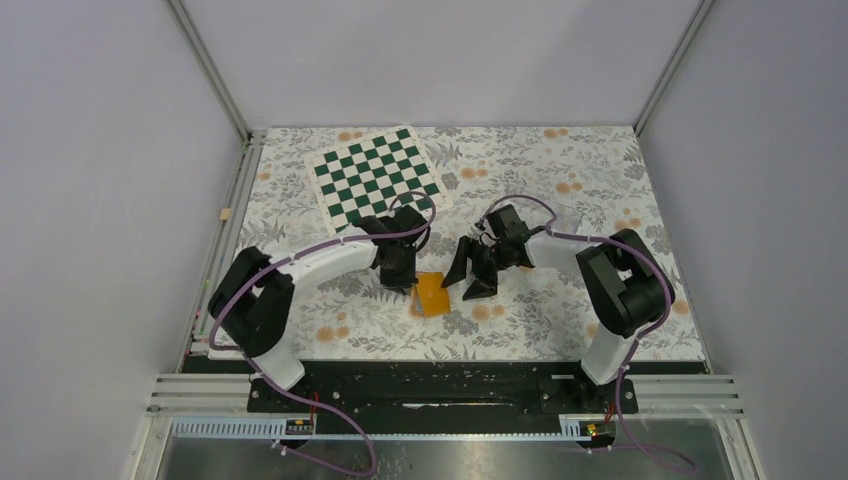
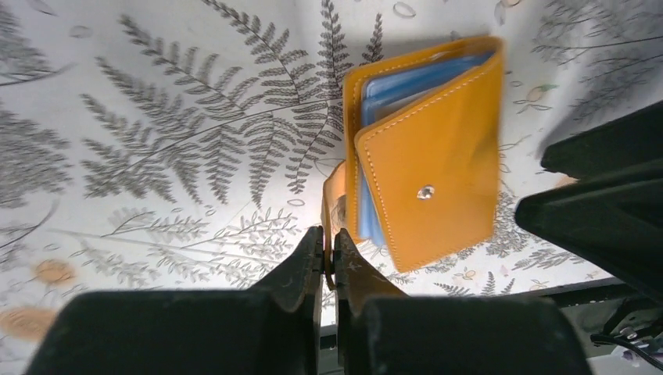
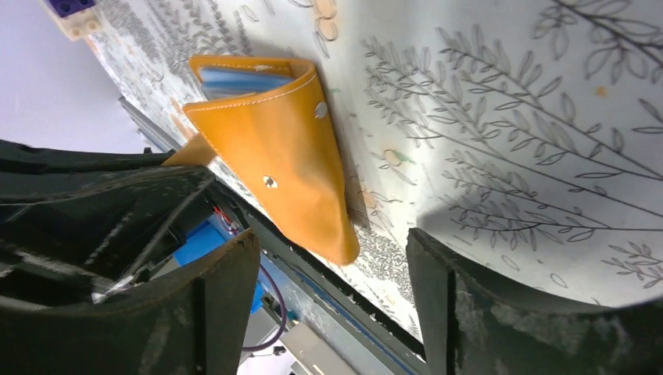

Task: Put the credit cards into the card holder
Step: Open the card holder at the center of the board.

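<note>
The card holder (image 1: 432, 294) is a small orange folding wallet on the flowered cloth between the two arms. It stands partly folded, with light blue inside (image 2: 406, 82) showing at its open edge. My left gripper (image 2: 329, 238) is shut on a thin orange flap (image 2: 336, 195) at the holder's left side. My right gripper (image 3: 332, 238) is open, its fingers (image 3: 234, 273) standing apart on either side of the holder's lower corner (image 3: 289, 164) without touching it. In the top view the left gripper (image 1: 400, 278) and the right gripper (image 1: 472, 280) flank the holder. No loose credit cards are in view.
A green and white chessboard (image 1: 377, 175) lies at the back left of the cloth. The black mounting rail (image 1: 440, 385) runs along the near edge, just below the holder. Grey walls close in the sides and back.
</note>
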Motion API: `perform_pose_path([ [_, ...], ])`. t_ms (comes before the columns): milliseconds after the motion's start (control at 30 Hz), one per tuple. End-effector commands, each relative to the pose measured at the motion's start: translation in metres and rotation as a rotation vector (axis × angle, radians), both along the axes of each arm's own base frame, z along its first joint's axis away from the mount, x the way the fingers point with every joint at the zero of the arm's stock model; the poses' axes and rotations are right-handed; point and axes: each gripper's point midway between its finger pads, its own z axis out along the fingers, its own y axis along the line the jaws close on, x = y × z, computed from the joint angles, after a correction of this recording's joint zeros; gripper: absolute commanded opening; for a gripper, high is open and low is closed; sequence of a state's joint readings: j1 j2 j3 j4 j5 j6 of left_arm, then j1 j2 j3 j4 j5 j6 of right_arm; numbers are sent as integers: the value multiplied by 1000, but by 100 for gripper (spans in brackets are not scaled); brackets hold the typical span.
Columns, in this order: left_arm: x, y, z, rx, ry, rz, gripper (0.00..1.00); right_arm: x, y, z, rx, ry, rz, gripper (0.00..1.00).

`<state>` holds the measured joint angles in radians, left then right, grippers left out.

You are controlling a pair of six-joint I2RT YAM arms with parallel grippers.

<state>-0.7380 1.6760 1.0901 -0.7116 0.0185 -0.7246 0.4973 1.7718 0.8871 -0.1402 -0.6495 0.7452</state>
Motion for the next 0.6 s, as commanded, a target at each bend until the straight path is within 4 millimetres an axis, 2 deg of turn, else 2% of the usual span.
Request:
perform_pose_path([
  [0,20,12,63,27,-161,3,0,5,7,34,92,-114,34,80],
  [133,21,4,99,-24,-206,-66,0,0,3,44,100,-148,54,90],
  [300,10,-13,132,-75,-247,-226,0,-4,1,59,120,-202,95,94],
  [567,-8,-1,142,22,-260,-407,0,-11,2,98,211,-359,191,100],
])
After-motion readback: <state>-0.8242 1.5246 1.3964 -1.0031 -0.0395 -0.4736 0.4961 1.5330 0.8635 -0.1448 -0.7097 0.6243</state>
